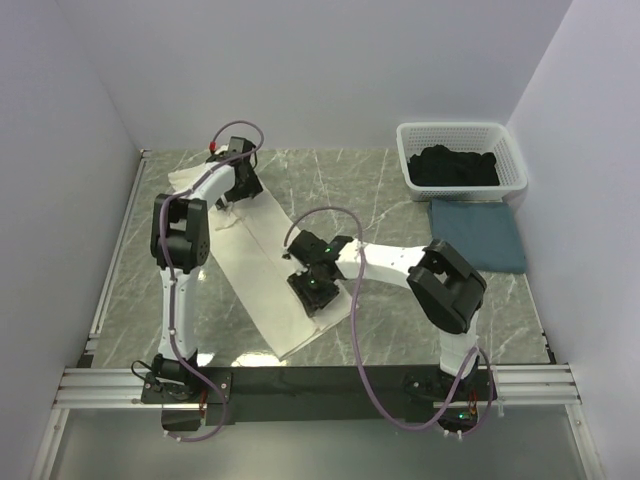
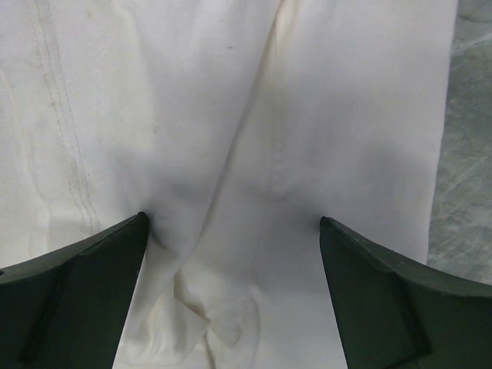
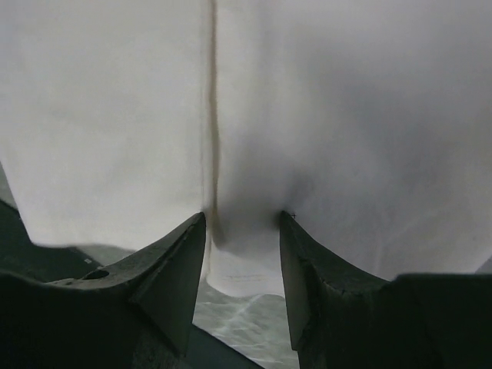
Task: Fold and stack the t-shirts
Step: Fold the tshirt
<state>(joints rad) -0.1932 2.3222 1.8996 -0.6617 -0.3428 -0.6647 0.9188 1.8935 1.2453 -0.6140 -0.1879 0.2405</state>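
Observation:
A large cream-white t-shirt [image 1: 250, 260] lies as a long diagonal strip on the marble table. My left gripper [image 1: 240, 185] is at its far end, open wide, both fingertips [image 2: 138, 227] resting on the cloth [image 2: 231, 115] with a soft crease between them. My right gripper [image 1: 315, 290] is at the shirt's right edge, jaws partly open, its fingertips [image 3: 198, 223] pressed into the cloth [image 3: 323, 115] and a fold of the hem [image 3: 246, 261] lying between them. The slate-blue t-shirt [image 1: 478, 232] lies folded at the right. A black t-shirt [image 1: 455, 167] sits crumpled in the basket.
The white lattice basket [image 1: 460, 132] stands at the back right corner, just behind the slate-blue shirt. Walls close in the table on the left, back and right. Bare marble [image 1: 340, 185] shows between the cream shirt and the basket.

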